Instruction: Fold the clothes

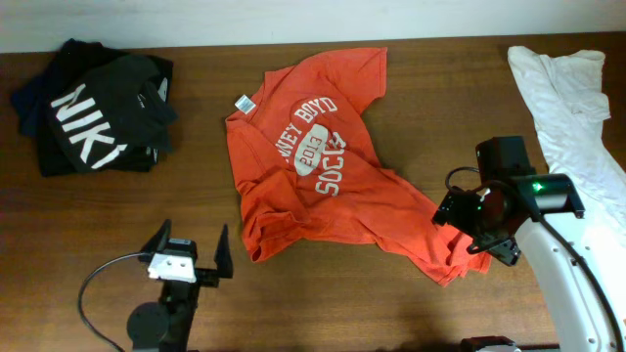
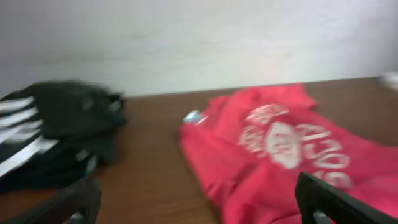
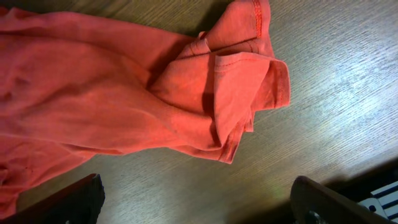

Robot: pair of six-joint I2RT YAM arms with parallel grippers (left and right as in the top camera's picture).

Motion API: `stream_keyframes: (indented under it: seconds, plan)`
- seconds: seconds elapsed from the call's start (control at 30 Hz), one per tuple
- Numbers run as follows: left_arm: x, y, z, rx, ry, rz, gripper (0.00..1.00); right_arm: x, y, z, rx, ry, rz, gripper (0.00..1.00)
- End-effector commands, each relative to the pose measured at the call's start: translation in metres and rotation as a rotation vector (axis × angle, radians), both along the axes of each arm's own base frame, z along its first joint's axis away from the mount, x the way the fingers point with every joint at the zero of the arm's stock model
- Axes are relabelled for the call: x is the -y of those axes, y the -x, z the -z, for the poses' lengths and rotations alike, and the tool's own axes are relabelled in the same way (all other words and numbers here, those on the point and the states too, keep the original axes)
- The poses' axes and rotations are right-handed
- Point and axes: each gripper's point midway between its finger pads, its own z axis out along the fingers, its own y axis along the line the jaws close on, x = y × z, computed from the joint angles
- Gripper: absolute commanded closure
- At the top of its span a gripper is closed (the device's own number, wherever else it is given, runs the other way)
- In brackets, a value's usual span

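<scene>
Two grippers, left gripper (image 1: 193, 240) and right gripper (image 3: 196, 196), spread wide and hold nothing — the orange-red T-shirt (image 1: 313, 186) lies diagonally, collar up-left, crumpled hem down-right from overhead.

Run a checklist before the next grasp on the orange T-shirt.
1. Left gripper open and empty: ok.
2. Right gripper open, holding nothing: ok.
3. Orange T-shirt lying flat: not ok; it is wrinkled, and its end near the right gripper is bunched and folded over.
4. Lettering facing up: ok.
5. Shirt apart from the black shirts and the white cloth: ok.
6. Whole shirt on the table: ok.
</scene>
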Motion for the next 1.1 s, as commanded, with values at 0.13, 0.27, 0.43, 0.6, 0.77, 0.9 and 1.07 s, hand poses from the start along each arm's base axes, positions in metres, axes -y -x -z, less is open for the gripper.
stream_keyframes:
  seconds: [0.13, 0.27, 0.43, 0.6, 0.77, 0.9, 1.07]
  plan:
    - [0.058, 0.032, -0.07, 0.15, 0.016, 0.364, 0.01, 0.0, 0.0, 0.0, 0.007, -0.008, 0.003, 0.01]
    - [0.044, 0.019, -0.095, -0.039, -0.092, 0.275, 0.01, 0.0, 0.0, 0.0, 0.007, -0.008, 0.003, 0.02]
    - [0.044, -0.025, -0.105, -0.442, -0.047, 0.294, 0.01, 0.0, 0.0, 0.0, 0.007, -0.008, 0.003, 0.01]
    - [0.088, -0.057, -0.085, -0.68, -0.11, 0.426, 0.01, 0.0, 0.0, 0.0, 0.007, -0.008, 0.003, 0.01]
    - [0.114, -0.071, -0.02, -0.923, -0.098, 0.297, 0.01, 0.0, 0.0, 0.0, 0.007, -0.008, 0.003, 0.02]
    - [0.136, -0.074, 0.039, -1.084, -0.076, 0.057, 0.01, 0.0, 0.0, 0.0, 0.007, -0.008, 0.003, 0.01]
    - [0.171, -0.081, 0.096, -1.166, -0.118, 0.109, 0.01, 0.0, 0.0, 0.0, 0.007, -0.008, 0.003, 0.01]
